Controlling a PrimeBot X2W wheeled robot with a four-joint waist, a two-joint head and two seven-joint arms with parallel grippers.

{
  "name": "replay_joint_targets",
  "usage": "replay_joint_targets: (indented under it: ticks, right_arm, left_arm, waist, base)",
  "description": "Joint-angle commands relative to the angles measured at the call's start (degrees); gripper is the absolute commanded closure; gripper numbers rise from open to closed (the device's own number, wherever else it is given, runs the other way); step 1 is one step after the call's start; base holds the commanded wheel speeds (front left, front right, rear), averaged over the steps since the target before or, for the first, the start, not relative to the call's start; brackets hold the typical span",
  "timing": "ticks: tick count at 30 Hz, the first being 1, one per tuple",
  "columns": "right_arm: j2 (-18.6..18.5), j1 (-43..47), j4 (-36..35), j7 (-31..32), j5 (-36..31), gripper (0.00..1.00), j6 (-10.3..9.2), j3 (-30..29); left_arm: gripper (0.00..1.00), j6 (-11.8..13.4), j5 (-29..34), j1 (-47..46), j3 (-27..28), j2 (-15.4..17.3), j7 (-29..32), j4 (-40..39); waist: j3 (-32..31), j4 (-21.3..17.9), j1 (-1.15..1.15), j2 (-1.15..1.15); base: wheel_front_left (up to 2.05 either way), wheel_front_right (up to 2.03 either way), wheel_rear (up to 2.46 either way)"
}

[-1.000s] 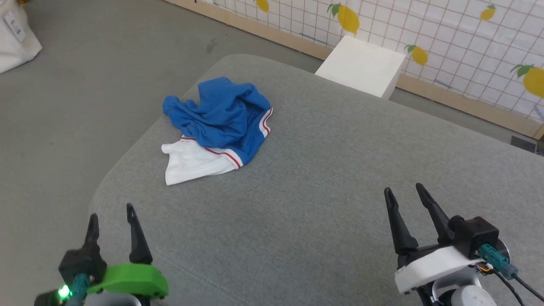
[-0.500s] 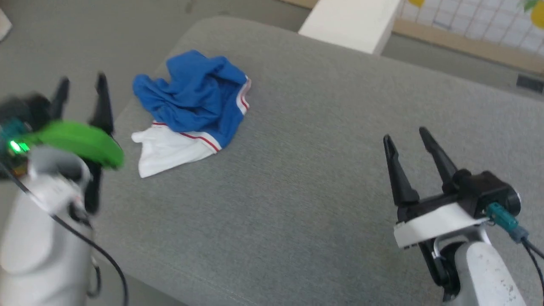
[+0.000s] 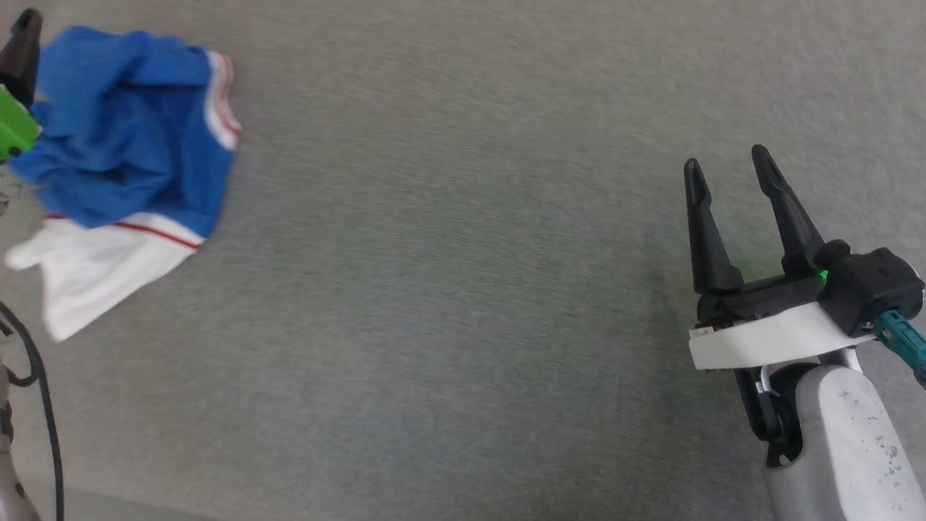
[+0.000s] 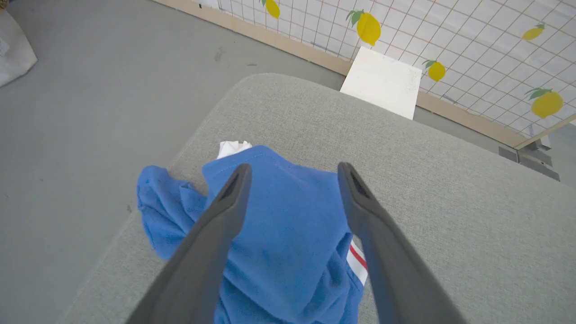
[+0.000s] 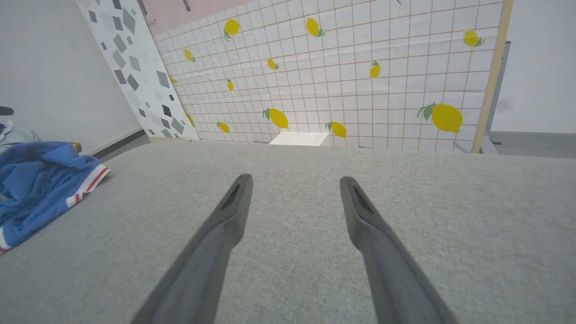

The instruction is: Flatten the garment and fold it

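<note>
The garment (image 3: 123, 137) lies crumpled on the grey cushioned surface (image 3: 463, 289) at the head view's far left, bright blue with a white end and thin red stripes. It shows again in the left wrist view (image 4: 288, 234) and at the left of the right wrist view (image 5: 40, 184). My left gripper (image 4: 292, 173) hangs open just above the blue heap, fingers apart with cloth seen between them; one fingertip (image 3: 22, 43) pokes in at the head view's left edge. My right gripper (image 3: 727, 163) stands open and empty over bare cushion far to the right.
A white box (image 4: 382, 83) stands on the floor beyond the cushion's far edge, against a lemon-patterned tiled wall (image 5: 360, 67). Grey floor (image 4: 90, 67) lies to the left of the cushion's rounded corner. A white bag (image 4: 13, 49) sits at the far left.
The head camera has tipped down and swung right, so the garment now sits at the frame's left. My left arm has reached forward over the garment. The right gripper moved slightly down.
</note>
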Motion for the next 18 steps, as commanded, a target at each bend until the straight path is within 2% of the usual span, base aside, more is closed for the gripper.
replay_joint_targets:
  ticks: [1, 8, 11, 12, 13, 14, 16, 18]
  right_arm:
    - [-0.05, -1.07, 0.2, -0.73, 0.43, 0.0, -0.09, 0.08]
    - [-0.05, -1.36, 1.71, -2.35, 1.36, 0.0, -0.09, 0.14]
    - [-0.05, -1.16, 2.49, -2.74, 1.61, 0.0, -0.09, -0.08]
    - [-0.05, -1.02, 2.75, -2.89, 1.72, 0.0, -0.09, -0.22]
    - [-0.05, -0.85, 2.91, -2.98, 1.76, 0.0, -0.09, -0.33]
    - [-0.05, -0.6, 3.1, -3.08, 1.79, 0.0, -0.09, -0.5]
    - [-0.05, 0.0, 3.7, -3.2, 1.93, 0.0, -0.09, -0.79]
    - [-0.05, 0.68, 4.16, -3.31, 1.91, 0.0, -0.09, -1.25]
  left_arm:
    - [0.0, 1.41, -0.81, -0.57, 0.48, 0.47, 2.12, 0.78]
    - [0.0, 7.9, -1.02, 6.61, 0.05, 2.17, 15.08, 3.31]
    - [0.0, 9.18, -1.94, 10.17, 0.22, 1.64, 17.99, 3.77]
    - [0.31, 9.54, -2.3, 11.5, 0.17, 1.39, 19.14, 4.11]
    - [0.8, 9.65, -2.32, 12.52, -0.05, 1.38, 19.88, 4.12]
    - [1.0, 9.69, -2.18, 13.58, -0.18, 1.54, 20.07, 3.86]
    - [1.0, 9.44, -1.19, 14.9, -0.18, 2.22, 17.96, 2.96]
    - [1.0, 9.26, 0.81, 15.48, 0.02, 3.31, 13.25, 1.77]
  waist:
    - [10.57, -10.9, -0.01, 0.0]
    - [9.84, -12.8, -0.01, 0.0]
    - [8.31, -13.05, -0.01, 0.0]
    - [7.34, -13.04, -0.01, 0.0]
    - [6.58, -13.02, -0.01, 0.0]
    - [5.55, -12.95, -0.01, 0.0]
    - [3.08, -12.77, -0.01, 0.0]
    - [0.45, -12.5, -0.01, 0.0]
  base:
    - [0.0, 0.0, 0.0]
    - [0.0, 0.0, 0.0]
    - [0.0, 0.0, 0.0]
    - [0.0, 0.0, 0.0]
    - [0.0, 0.0, 0.0]
    - [0.0, 0.0, 0.0]
    - [0.0, 0.0, 0.0]
    - [0.0, 0.0, 0.0]
